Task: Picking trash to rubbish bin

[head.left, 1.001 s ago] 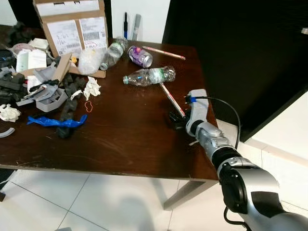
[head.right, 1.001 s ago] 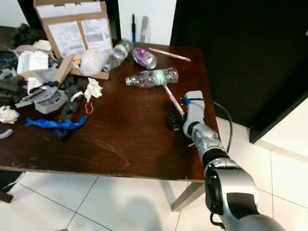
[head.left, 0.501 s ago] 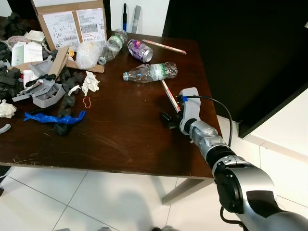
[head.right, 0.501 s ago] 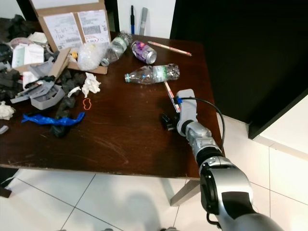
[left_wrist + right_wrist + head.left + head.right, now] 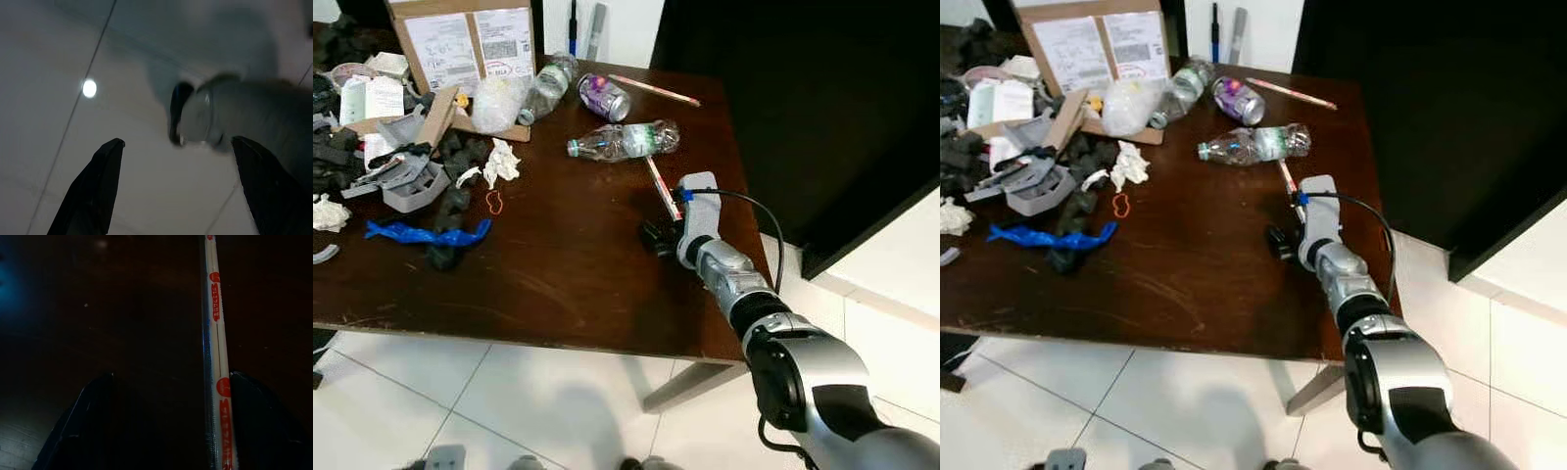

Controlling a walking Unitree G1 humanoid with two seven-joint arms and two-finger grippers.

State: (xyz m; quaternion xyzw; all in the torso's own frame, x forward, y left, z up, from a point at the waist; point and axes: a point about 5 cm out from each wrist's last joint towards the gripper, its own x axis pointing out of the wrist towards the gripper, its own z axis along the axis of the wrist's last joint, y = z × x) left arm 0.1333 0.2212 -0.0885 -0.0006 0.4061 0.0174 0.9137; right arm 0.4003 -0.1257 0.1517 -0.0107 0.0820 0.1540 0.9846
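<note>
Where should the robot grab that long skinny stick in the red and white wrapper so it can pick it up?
Best around its middle, from straight above. The wrapped stick lies flat on the table, so one finger should go on each long side and pinch across its thin width. The right hand is open low over the table, with the stick beside one finger, so it probably needs a small sideways shift first.

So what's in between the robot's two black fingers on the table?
In the right wrist view, the right gripper has bare dark table between its fingers, plus a white chopstick wrapper with red print close to one finger.
</note>
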